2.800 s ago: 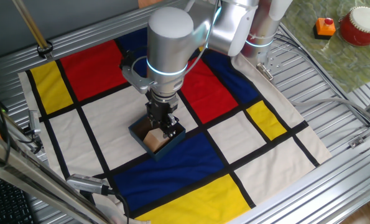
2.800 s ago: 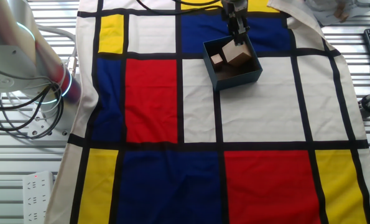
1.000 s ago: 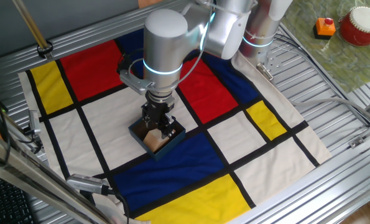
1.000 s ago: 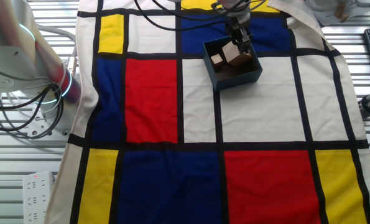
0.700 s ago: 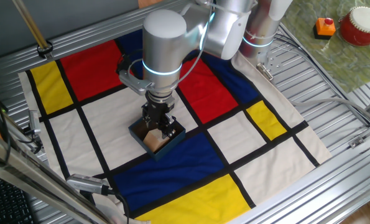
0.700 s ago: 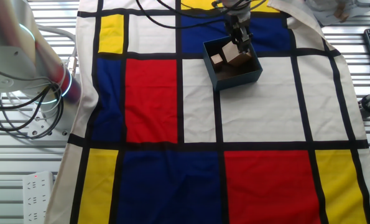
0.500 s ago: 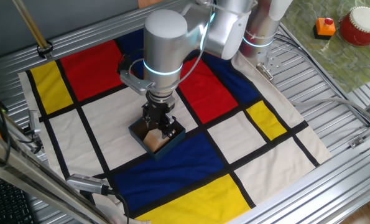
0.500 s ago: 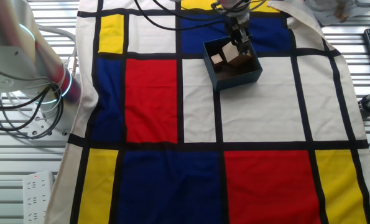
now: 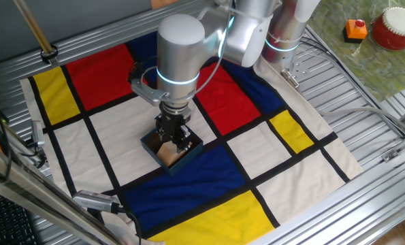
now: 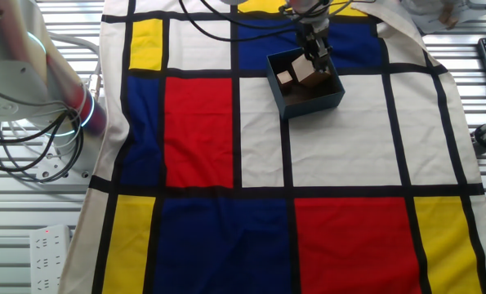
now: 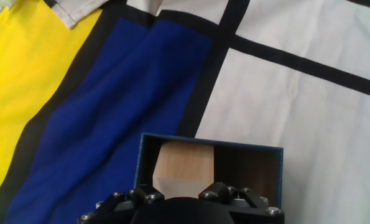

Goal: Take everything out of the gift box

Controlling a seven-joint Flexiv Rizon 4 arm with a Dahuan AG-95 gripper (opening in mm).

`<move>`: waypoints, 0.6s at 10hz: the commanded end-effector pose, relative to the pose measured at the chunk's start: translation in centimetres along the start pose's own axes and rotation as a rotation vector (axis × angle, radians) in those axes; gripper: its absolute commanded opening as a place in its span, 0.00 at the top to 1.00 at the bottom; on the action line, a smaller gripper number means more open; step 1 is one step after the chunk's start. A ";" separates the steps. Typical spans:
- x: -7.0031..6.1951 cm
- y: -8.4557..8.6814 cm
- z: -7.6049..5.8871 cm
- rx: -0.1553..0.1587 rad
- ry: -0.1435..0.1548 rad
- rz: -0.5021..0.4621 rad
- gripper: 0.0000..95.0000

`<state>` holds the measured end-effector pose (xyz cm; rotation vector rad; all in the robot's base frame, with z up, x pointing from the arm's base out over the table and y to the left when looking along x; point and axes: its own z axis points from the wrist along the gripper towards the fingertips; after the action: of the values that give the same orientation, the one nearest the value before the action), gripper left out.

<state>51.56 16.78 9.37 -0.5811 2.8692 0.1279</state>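
The gift box [image 9: 190, 155] is small, dark blue outside and brown inside; it sits on the checked cloth and also shows in the other fixed view [image 10: 316, 102] and the hand view [image 11: 209, 144]. Two tan wooden blocks lie in it: a larger one [image 10: 309, 76] and a smaller one [image 10: 285, 78]. My gripper [image 9: 175, 139] reaches straight down into the box, its black fingers on both sides of the larger block [image 9: 167, 152]. In the hand view the block [image 11: 183, 163] sits right under the gripper [image 11: 185, 200]. The fingertips are hidden.
The cloth [image 9: 256, 143] of red, blue, yellow and white squares covers the slatted metal table. A red pot [image 9: 396, 28] and an orange item [image 9: 355, 28] stand at the far right. Cables and the arm's base [image 10: 30, 90] lie at the back right of the cloth.
Since 2.8 s ago the gripper has moved only a little. Over the last second it has stayed nearly still.
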 end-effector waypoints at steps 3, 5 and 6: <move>-0.4 0.0 0.6 0.004 -0.004 -0.001 0.40; -0.4 0.0 0.7 0.006 -0.003 -0.003 0.40; -0.4 -0.1 0.8 0.007 -0.003 -0.003 0.40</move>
<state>52.02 16.87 8.64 -0.5821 2.8671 0.1169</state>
